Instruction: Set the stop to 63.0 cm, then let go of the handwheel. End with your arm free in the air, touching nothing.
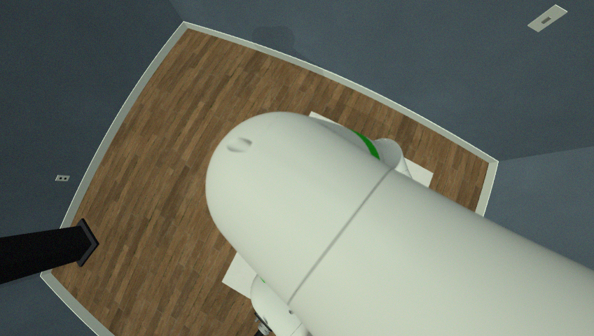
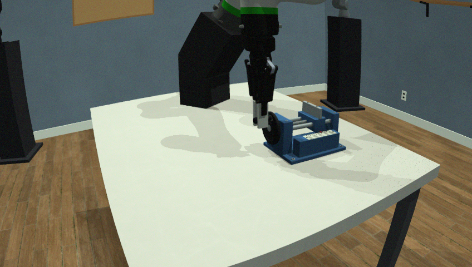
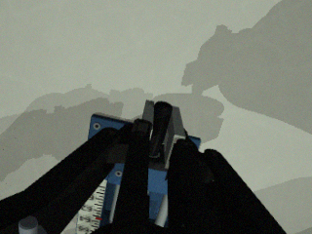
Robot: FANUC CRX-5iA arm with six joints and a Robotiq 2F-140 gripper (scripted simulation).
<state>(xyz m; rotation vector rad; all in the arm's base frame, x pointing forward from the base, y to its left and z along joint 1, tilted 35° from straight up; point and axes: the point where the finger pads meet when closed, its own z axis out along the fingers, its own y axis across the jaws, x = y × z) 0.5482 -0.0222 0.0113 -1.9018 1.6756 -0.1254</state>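
Observation:
The blue vise-like device [image 2: 316,146] [image 3: 157,181] stands on the white table [image 2: 185,198]. Its black handwheel [image 2: 271,138] faces left in the exterior view. The stop, a blue carriage with a grey plate [image 2: 311,109], sits on grey rods toward the far end. A white scale [image 2: 314,136] [image 3: 91,211] with a red pointer [image 2: 320,132] [image 3: 98,218] runs along the front block; its numbers are too small to read surely. My gripper [image 2: 258,119] [image 3: 159,116] points down beside the wheel, shut on the wheel's black handle [image 3: 162,113], which shows between its grey pads. In the top view the arm hides the device.
A black pedestal [image 2: 205,65] carries the arm at the table's back. Other dark pedestals [image 2: 344,63] [image 2: 14,102] stand beyond the table at the right and left. The device's raised end plates and rods lie just right of the gripper in the exterior view.

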